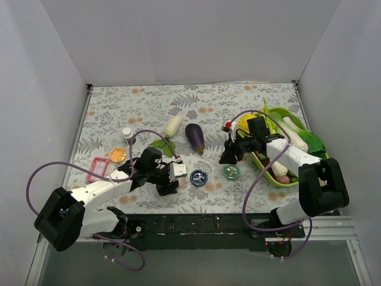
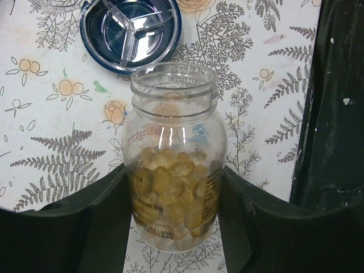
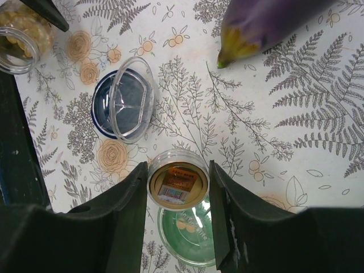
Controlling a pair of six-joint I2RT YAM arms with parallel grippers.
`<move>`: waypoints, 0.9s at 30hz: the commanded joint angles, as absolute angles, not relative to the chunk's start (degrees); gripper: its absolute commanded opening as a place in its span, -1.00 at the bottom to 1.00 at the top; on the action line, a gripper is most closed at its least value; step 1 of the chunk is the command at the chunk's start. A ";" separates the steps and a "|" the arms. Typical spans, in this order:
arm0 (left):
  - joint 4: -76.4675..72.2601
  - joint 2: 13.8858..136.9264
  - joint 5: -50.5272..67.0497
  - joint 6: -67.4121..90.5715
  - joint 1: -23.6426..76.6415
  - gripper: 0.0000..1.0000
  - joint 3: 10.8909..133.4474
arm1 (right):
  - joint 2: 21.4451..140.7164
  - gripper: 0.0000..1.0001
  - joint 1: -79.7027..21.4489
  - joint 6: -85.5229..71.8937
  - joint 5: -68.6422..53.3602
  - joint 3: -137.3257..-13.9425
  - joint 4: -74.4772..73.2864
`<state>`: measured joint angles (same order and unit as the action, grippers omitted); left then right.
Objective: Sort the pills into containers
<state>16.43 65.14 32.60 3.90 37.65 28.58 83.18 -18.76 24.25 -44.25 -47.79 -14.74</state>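
My left gripper (image 2: pixel 173 173) is shut on a clear, uncapped bottle (image 2: pixel 173 114) about half full of yellowish pills (image 2: pixel 170 182). It is held tilted above the table just short of the open blue tin (image 2: pixel 129 31), whose three compartments look empty. My right gripper (image 3: pixel 178 169) is shut on a round yellowish cap (image 3: pixel 178 187) and holds it near the green tin (image 3: pixel 190 239), where two small orange shapes show. In the top view the left gripper (image 1: pixel 171 176) is left of the blue tin (image 1: pixel 199 177), and the right gripper (image 1: pixel 228 156) is just behind and left of the green tin (image 1: pixel 231 172).
A clear lid (image 3: pixel 131 99) leans on the blue tin (image 3: pixel 102 111). An eggplant (image 1: pixel 194 137), a white radish (image 1: pixel 173 125), a small white bottle (image 1: pixel 127 133), an orange tin (image 1: pixel 118 155) and a pink box (image 1: pixel 97 169) lie around. The lime-green vegetable tray (image 1: pixel 280 180) is at the right.
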 commanded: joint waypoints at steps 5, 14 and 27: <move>17.93 70.13 32.17 5.54 39.11 -1.00 34.01 | 87.88 -0.85 -19.33 25.05 -39.21 -48.16 -12.74; 19.07 74.35 30.06 6.68 41.22 -1.00 36.47 | 90.00 -0.73 -19.95 24.08 -37.00 -48.95 -12.04; 21.53 79.01 27.95 8.61 43.94 -1.00 39.64 | 94.83 -0.63 -20.92 24.26 -33.58 -53.09 -13.80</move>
<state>20.58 78.67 28.73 7.86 42.92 37.12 93.95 -20.45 24.12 -34.87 -50.52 -13.37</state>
